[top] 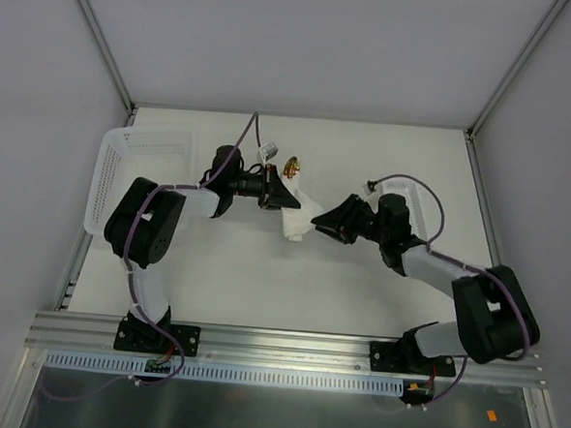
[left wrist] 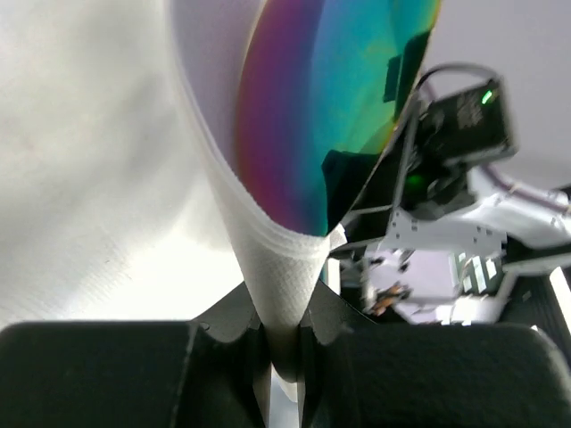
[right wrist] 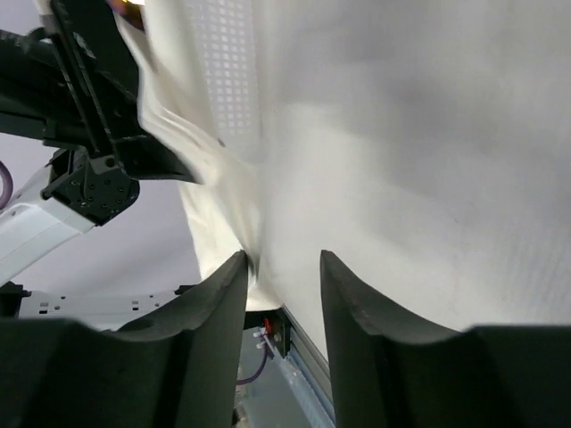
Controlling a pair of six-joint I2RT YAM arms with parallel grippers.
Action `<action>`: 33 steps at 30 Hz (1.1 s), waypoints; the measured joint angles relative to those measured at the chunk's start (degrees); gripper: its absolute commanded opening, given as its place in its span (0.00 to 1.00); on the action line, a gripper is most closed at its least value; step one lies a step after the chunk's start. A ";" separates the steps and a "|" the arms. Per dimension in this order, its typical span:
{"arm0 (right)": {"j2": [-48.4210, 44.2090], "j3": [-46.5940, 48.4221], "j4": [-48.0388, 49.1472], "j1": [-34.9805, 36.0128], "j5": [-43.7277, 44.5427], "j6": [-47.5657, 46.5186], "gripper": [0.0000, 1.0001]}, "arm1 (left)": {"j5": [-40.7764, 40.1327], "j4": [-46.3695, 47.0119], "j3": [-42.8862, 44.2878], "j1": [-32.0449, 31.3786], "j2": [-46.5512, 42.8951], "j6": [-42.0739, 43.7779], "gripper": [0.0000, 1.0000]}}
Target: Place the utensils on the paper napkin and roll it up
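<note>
White table (top: 262,280), middle: the left gripper (left wrist: 277,330) pinches the paper napkin (top: 293,217) wrapped around the spoon (left wrist: 330,107). The right gripper (right wrist: 284,267) waits with fingers apart at its lower end and should close there before rolling.

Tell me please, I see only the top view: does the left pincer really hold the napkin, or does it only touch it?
Observer: It holds it. In the left wrist view the left pincer is shut on a folded edge of the napkin.
Operator: And the right pincer?
Observer: The right wrist view shows the right pincer open. Its fingers are apart, with napkin just beyond the gap.
Operator: Is something inside the fold?
Observer: Yes, I think it is the spoon. A shiny curved surface with rainbow tints lies inside the fold.
</note>
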 measured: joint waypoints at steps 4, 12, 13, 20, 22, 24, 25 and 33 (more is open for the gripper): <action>-11.04 11.52 -21.42 -0.07 1.86 -13.68 0.53 | 3.89 -2.73 1.70 0.68 -5.97 5.62 0.00; -16.37 23.80 -39.82 1.16 1.27 -27.34 0.62 | 7.41 -14.21 4.92 0.66 -16.11 17.57 0.00; -16.37 24.24 -41.31 2.01 1.16 -28.37 0.63 | 7.45 -15.26 5.27 0.66 -17.03 18.60 0.00; -16.37 25.49 -45.40 6.32 -0.04 -31.74 0.63 | 8.41 -17.75 6.10 0.63 -20.74 20.04 0.00; -16.37 25.51 -45.40 6.56 -0.17 -31.93 0.62 | 8.55 -17.59 6.10 0.57 -20.98 19.76 0.00; -16.37 25.53 -45.29 6.71 -0.22 -32.11 0.62 | 8.68 -17.33 6.08 0.42 -21.09 18.97 0.00; -16.37 25.53 -45.13 6.73 -0.24 -32.09 0.61 | 8.68 -17.03 6.08 0.24 -21.09 18.60 0.00; -16.28 25.66 -41.31 7.06 -2.29 -30.67 0.00 | 8.35 -8.57 3.82 -0.98 -21.22 10.69 0.00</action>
